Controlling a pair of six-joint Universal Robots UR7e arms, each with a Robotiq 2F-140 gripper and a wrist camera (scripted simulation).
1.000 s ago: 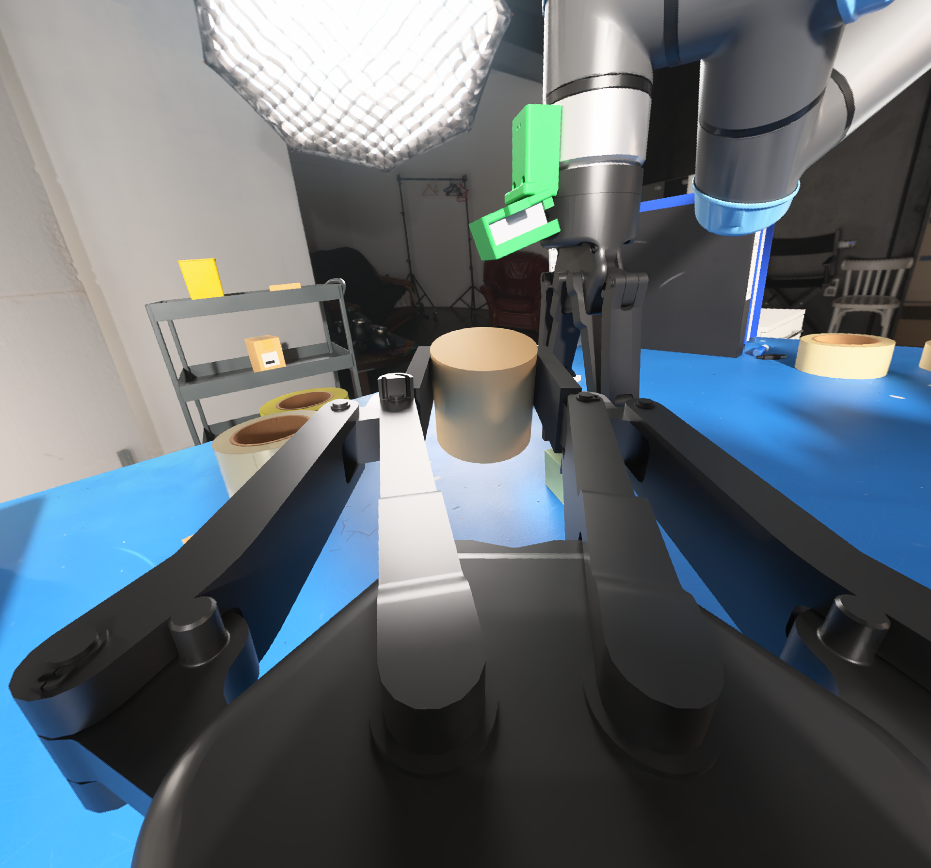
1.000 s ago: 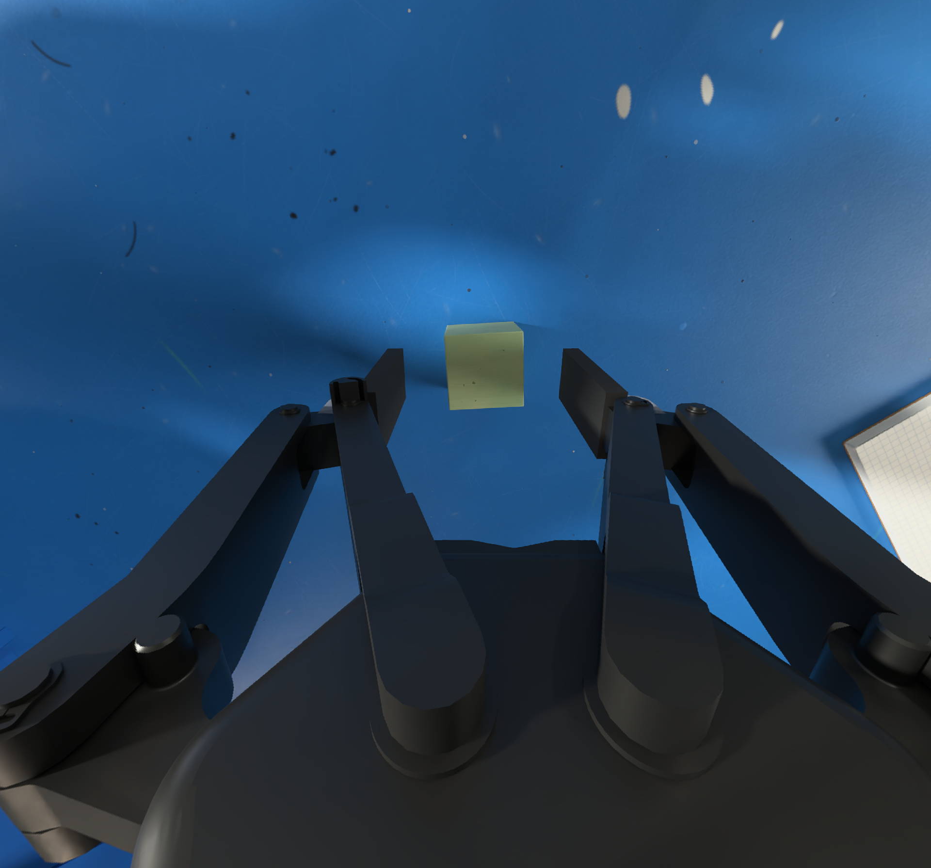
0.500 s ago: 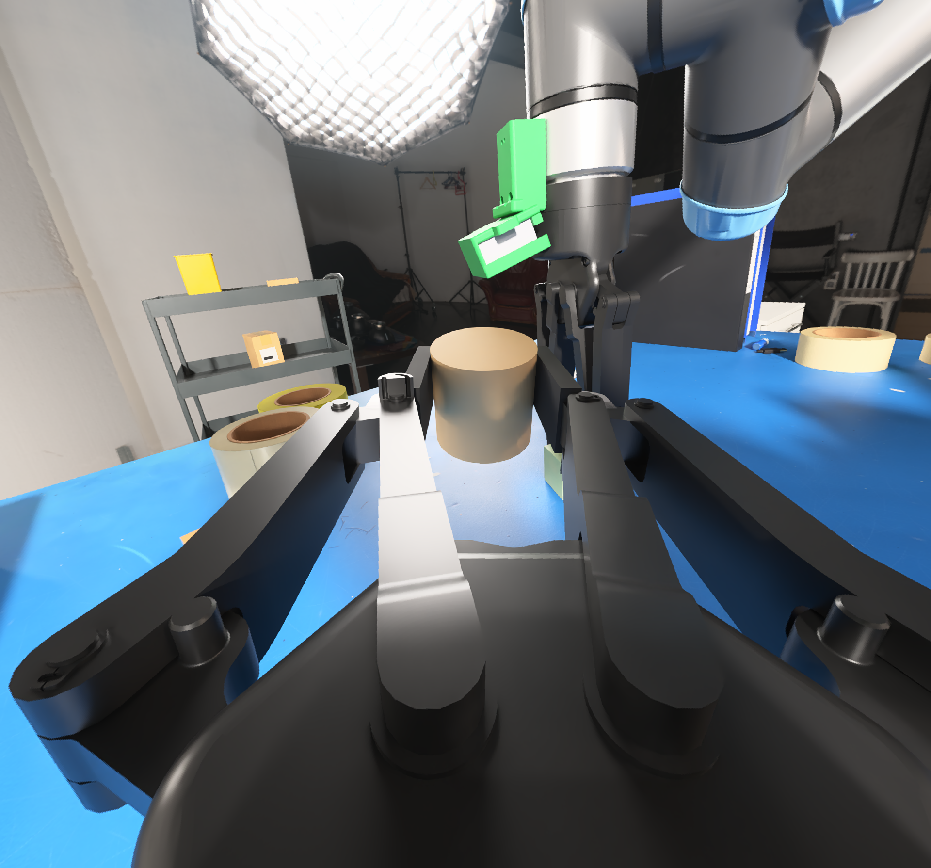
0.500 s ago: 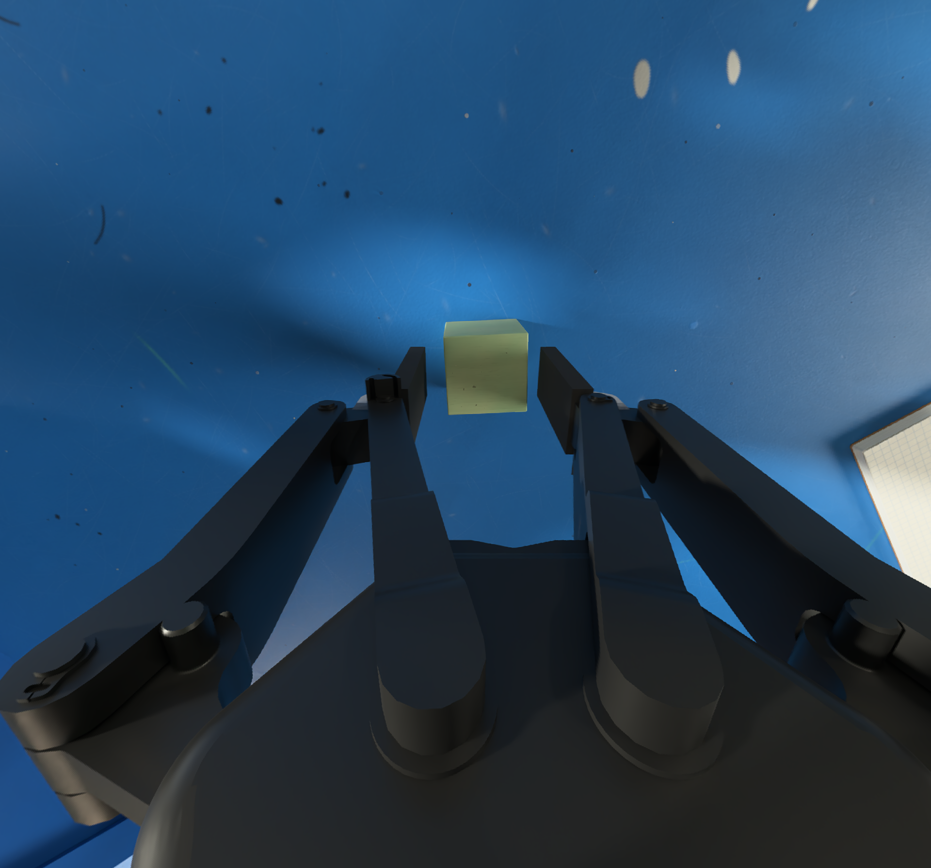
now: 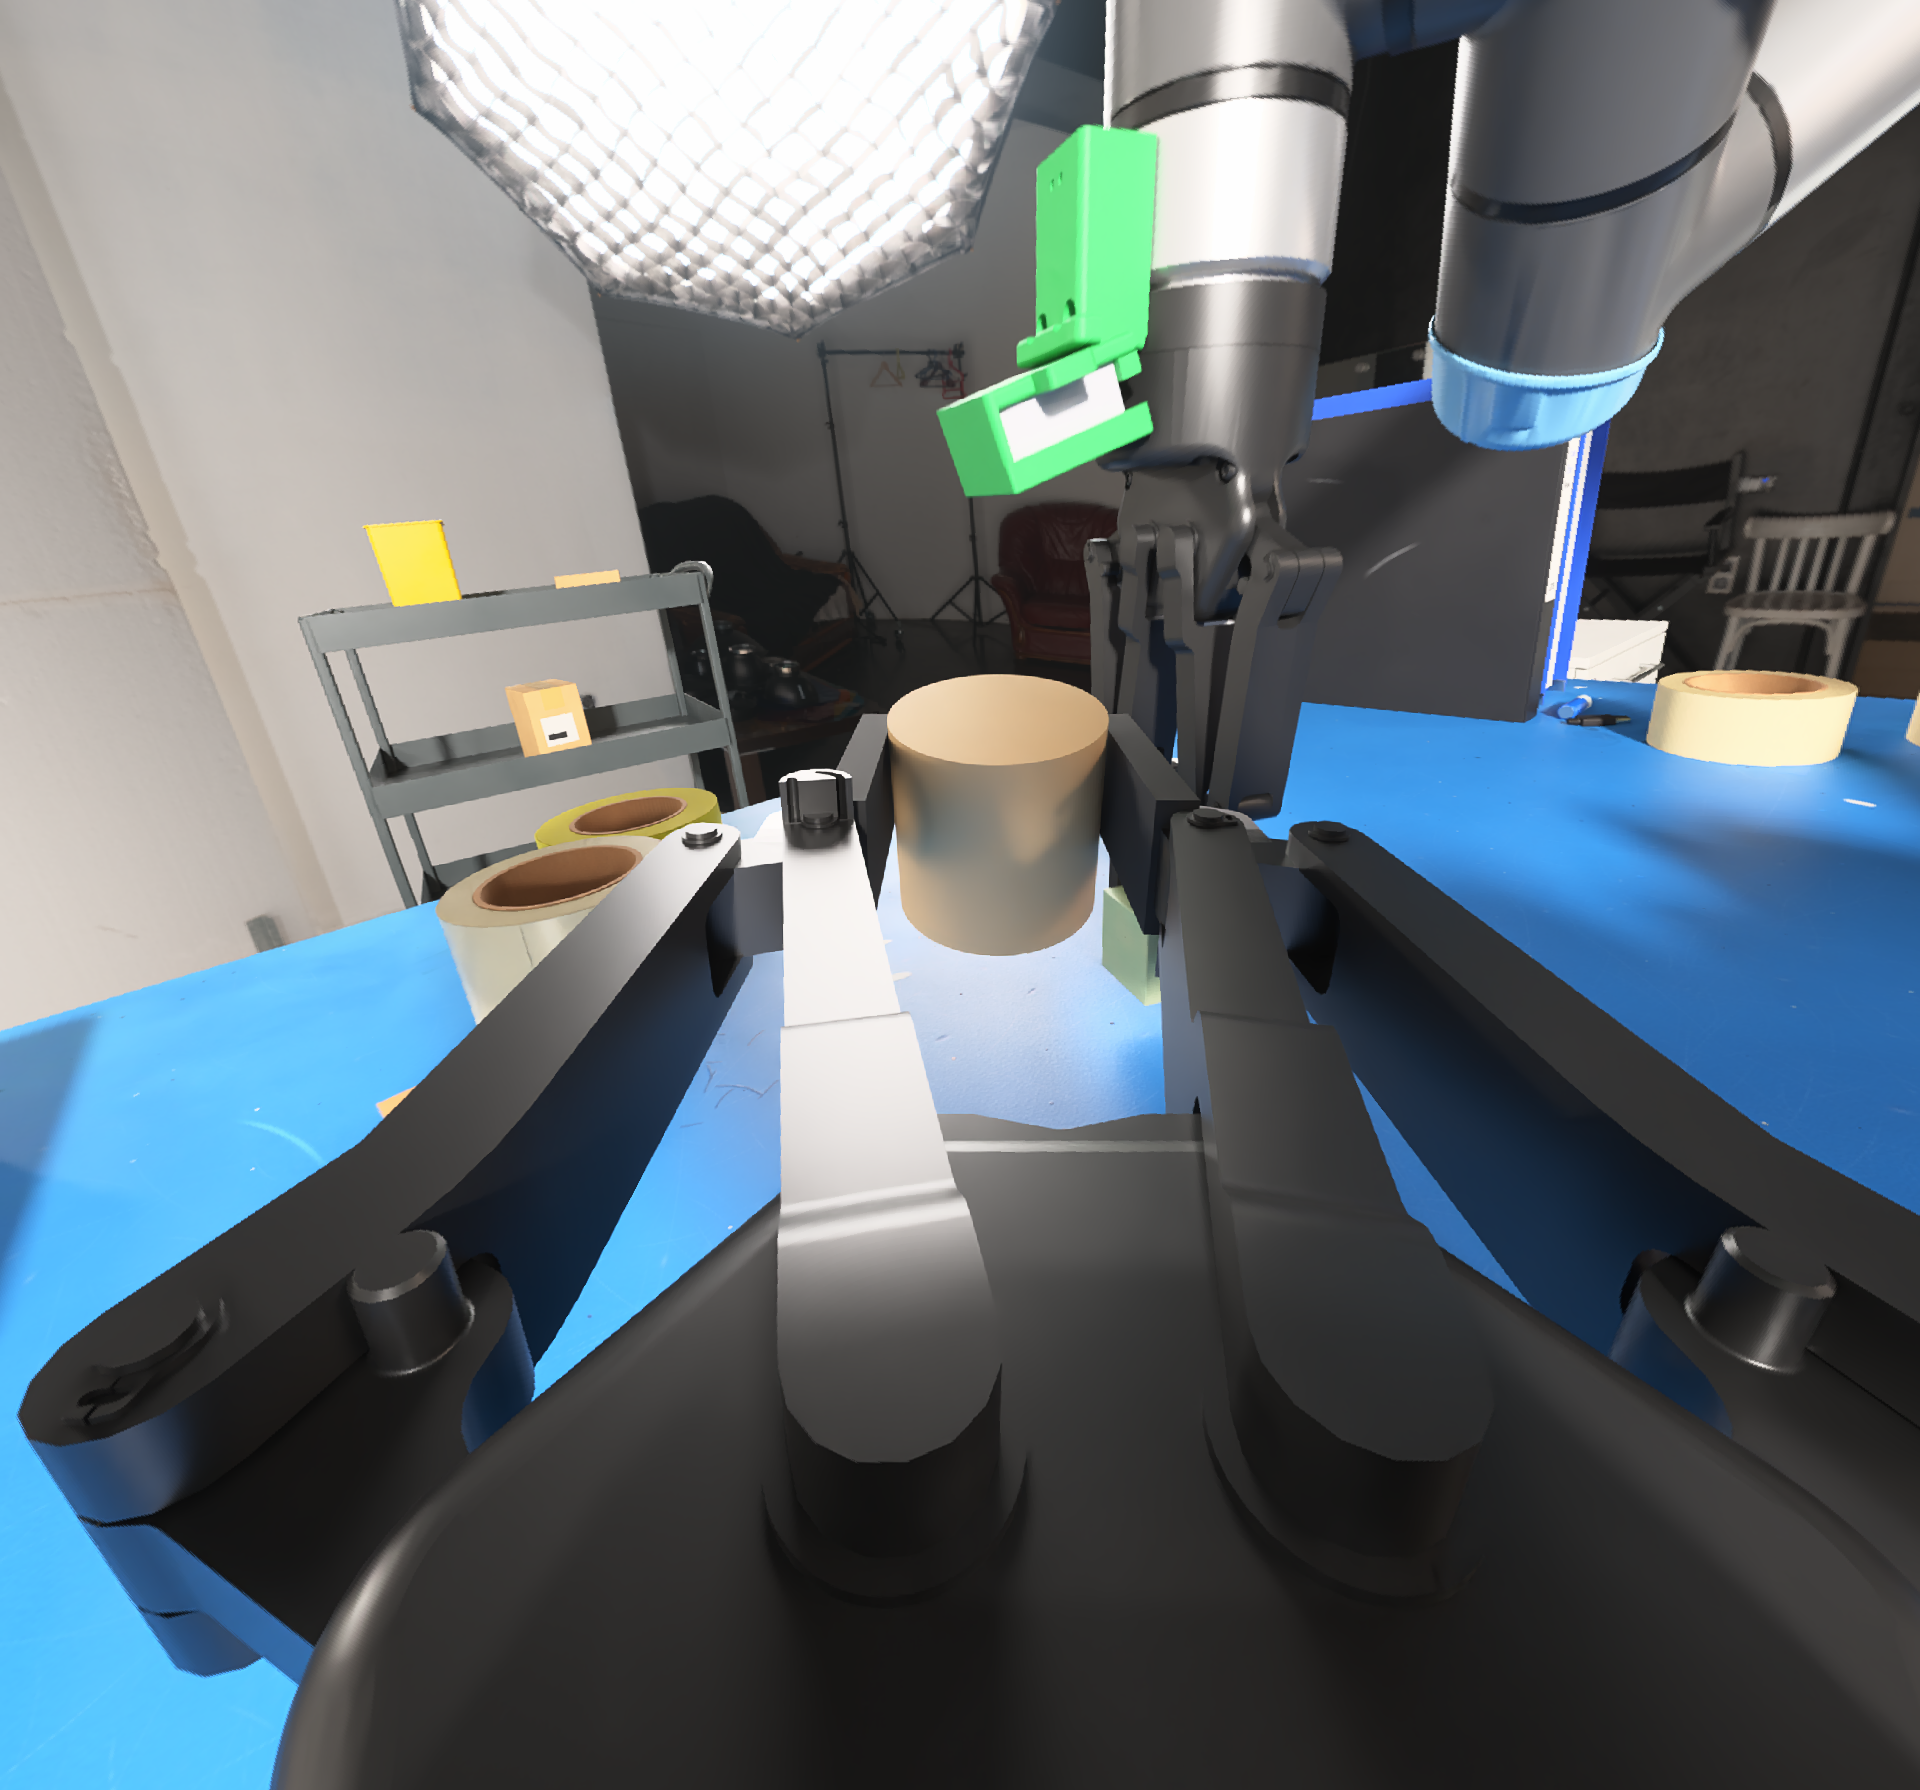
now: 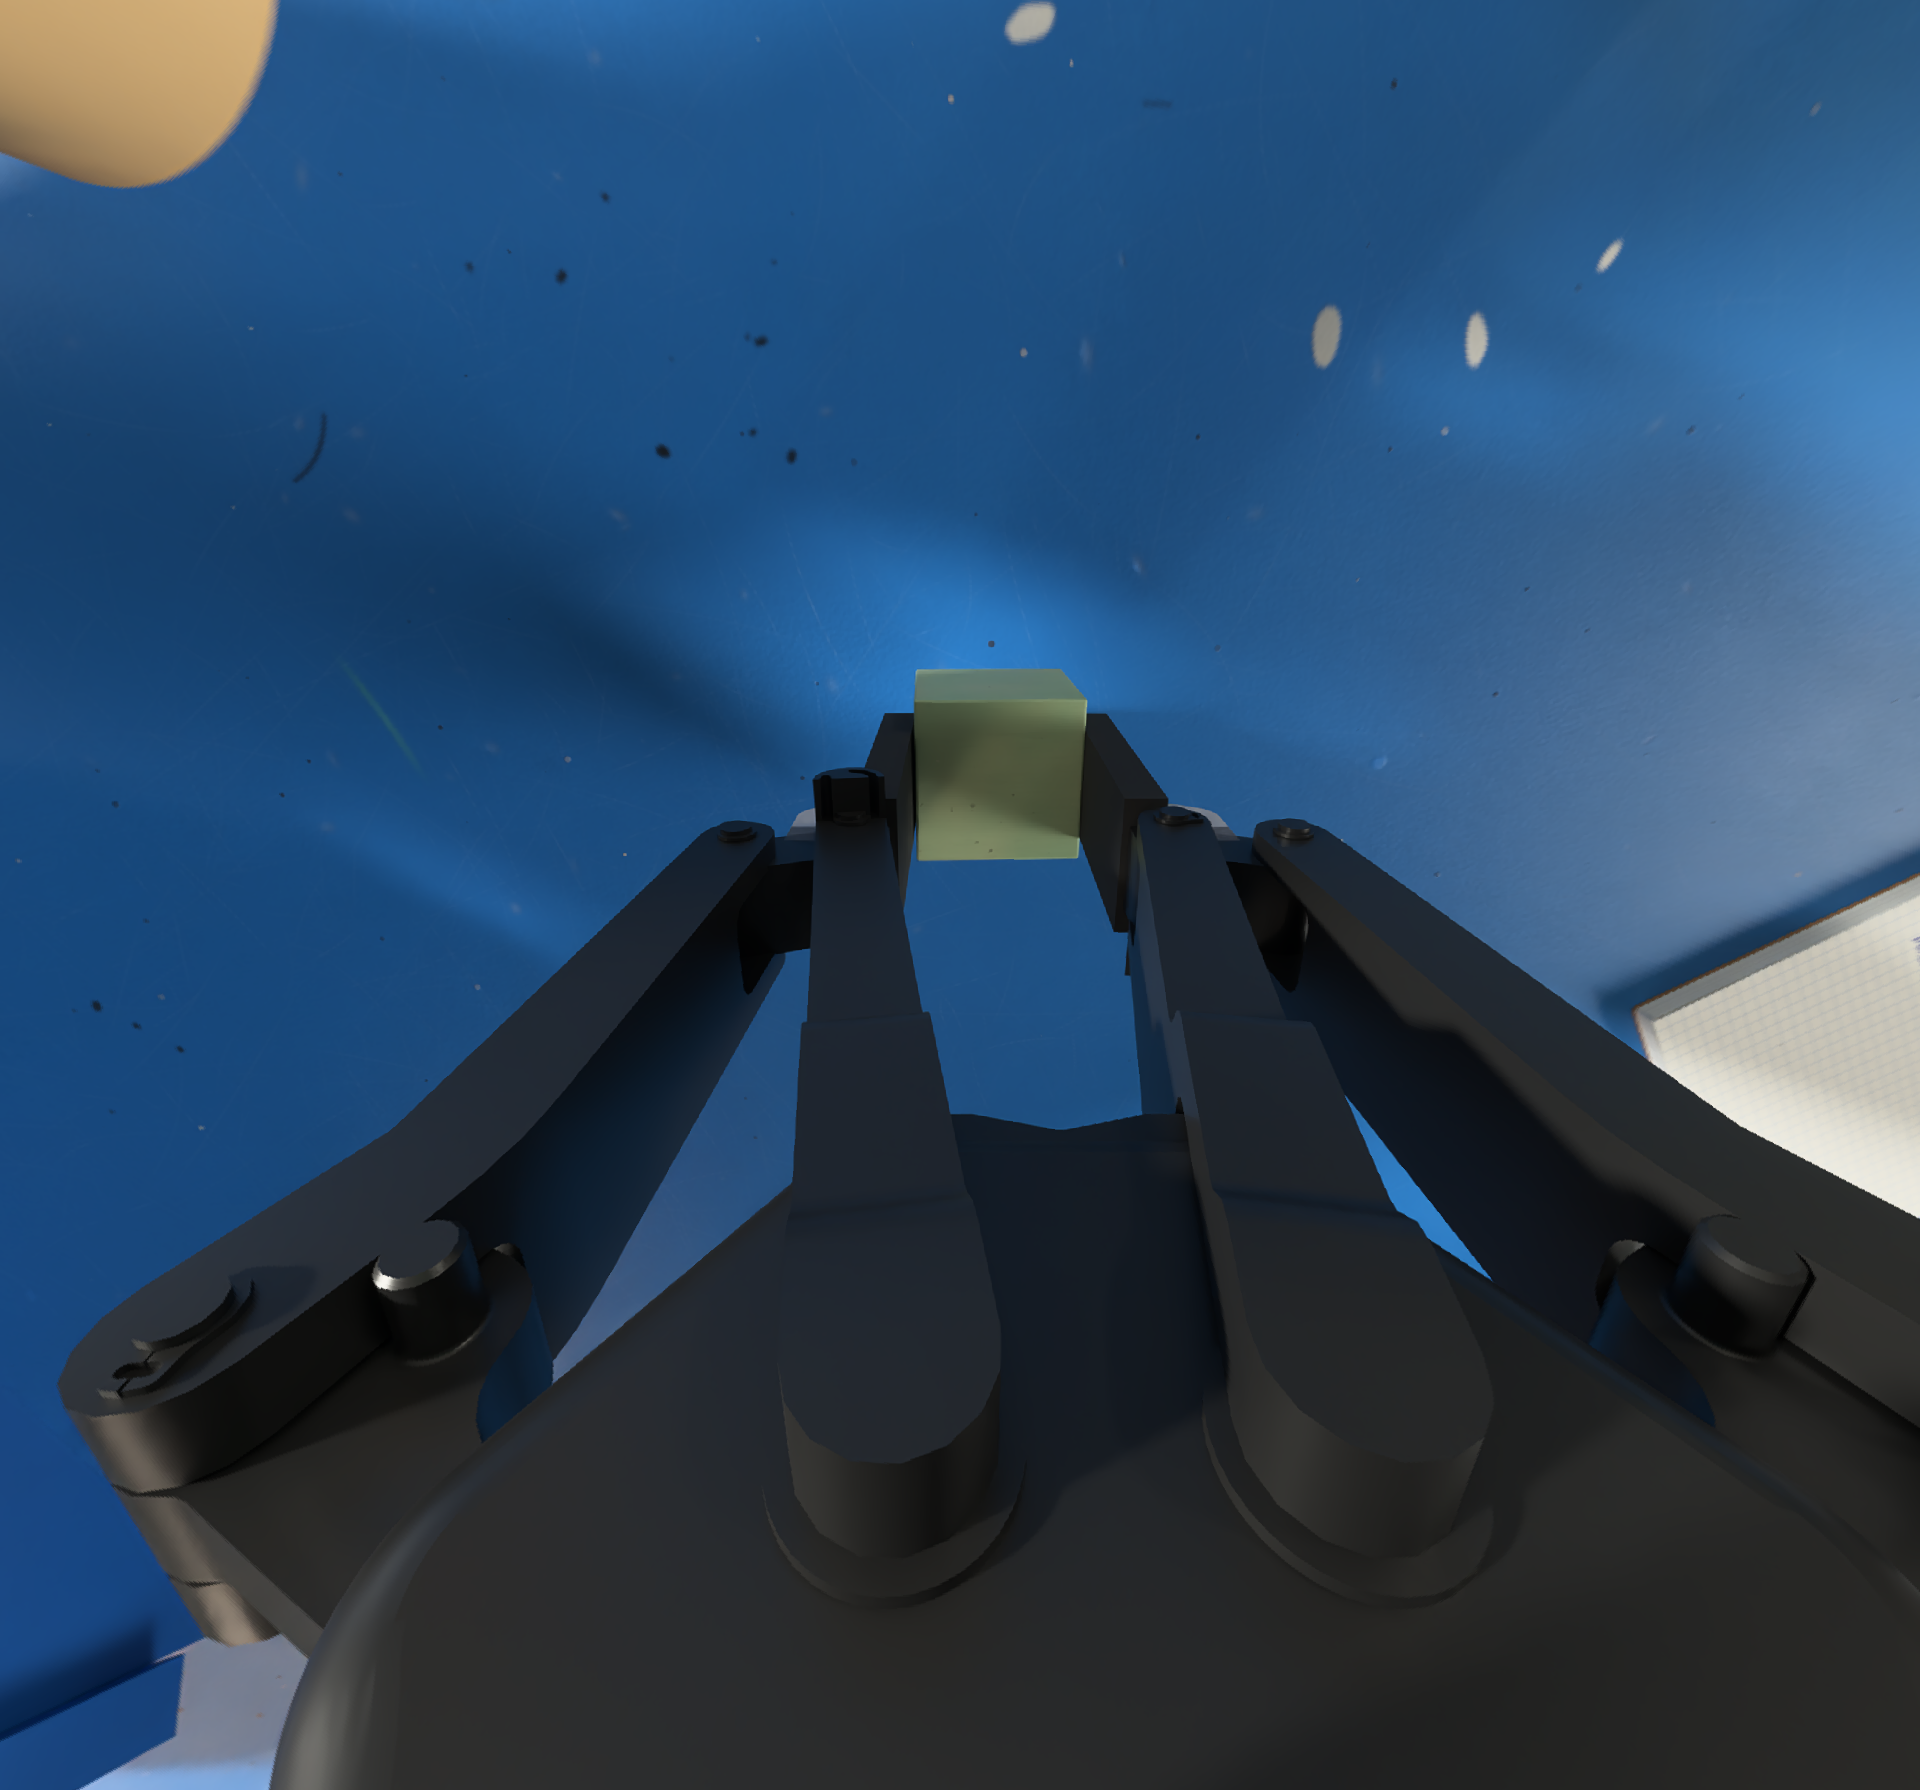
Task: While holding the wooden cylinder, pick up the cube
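Note:
My left gripper point(image 5: 997, 784) is shut on the tan wooden cylinder point(image 5: 995, 810) and holds it upright above the blue table point(image 5: 1558, 909). My right gripper point(image 6: 997, 774) is shut on the pale green cube point(image 6: 995, 766), with both pads against its sides. In the left wrist view the right arm point(image 5: 1226, 286) comes down just behind the cylinder, and a sliver of the cube point(image 5: 1130, 951) shows beside my right finger. The cylinder point(image 6: 114, 15) also shows at the top left corner of the right wrist view.
Two tape rolls point(image 5: 540, 909) stand at the left of the table and another roll point(image 5: 1751, 714) at the far right. A grey shelf point(image 5: 520, 701) stands beyond the table's edge. A white squared pad point(image 6: 1808, 1044) lies at the right in the right wrist view.
My right gripper's jaws have closed onto the cube and it has risen, so the table looks farther away. The left gripper still holds the cylinder.

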